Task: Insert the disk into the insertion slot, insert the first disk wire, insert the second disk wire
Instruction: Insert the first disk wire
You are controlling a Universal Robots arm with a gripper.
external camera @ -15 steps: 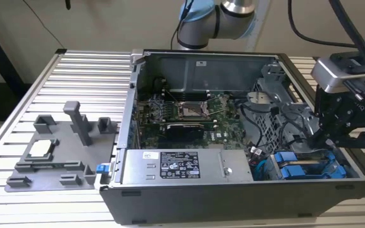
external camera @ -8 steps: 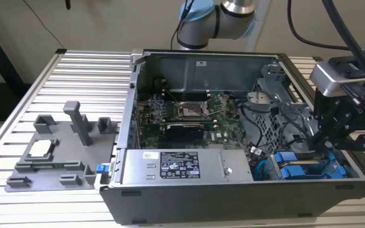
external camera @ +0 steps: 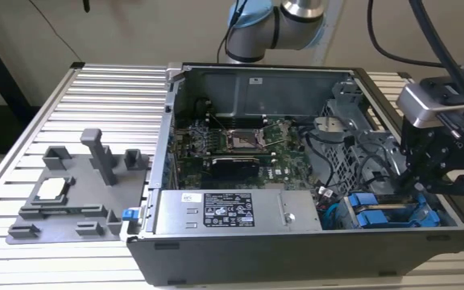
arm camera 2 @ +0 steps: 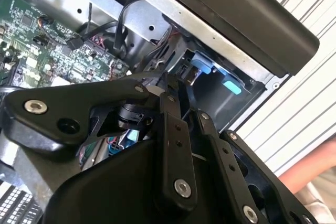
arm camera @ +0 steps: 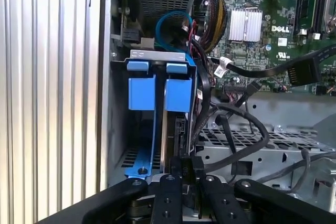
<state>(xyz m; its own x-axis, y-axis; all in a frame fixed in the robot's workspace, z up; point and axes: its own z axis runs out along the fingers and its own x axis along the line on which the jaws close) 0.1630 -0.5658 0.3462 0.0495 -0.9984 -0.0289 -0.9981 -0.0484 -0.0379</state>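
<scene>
Since the disk [arm camera: 176, 132] already sits edge-on in the insertion slot [arm camera: 157, 54] just ahead of the claw [arm camera: 187, 174], we judge we're on a wire step. The claw is pinching a small black connector [arm camera: 188, 162]. Seating it needs square alignment and a gentle push. The open case [external camera: 296, 257] lies under the claw on a ribbed metal table [external camera: 95, 90], with a plain wall [external camera: 135, 30] beyond.

You see little of the disk [arm camera: 177, 129] in the first wrist view, only a dark edge deep in the insertion slot [arm camera: 157, 54], the rest behind blue fittings [arm camera: 142, 92]; the claw [arm camera: 187, 167] is cut off by the picture's edge, its tip unclear to you; in the exterior view the arm [external camera: 280, 24] runs out of frame; the power-supply label [external camera: 228, 209] is too small to read.
</scene>
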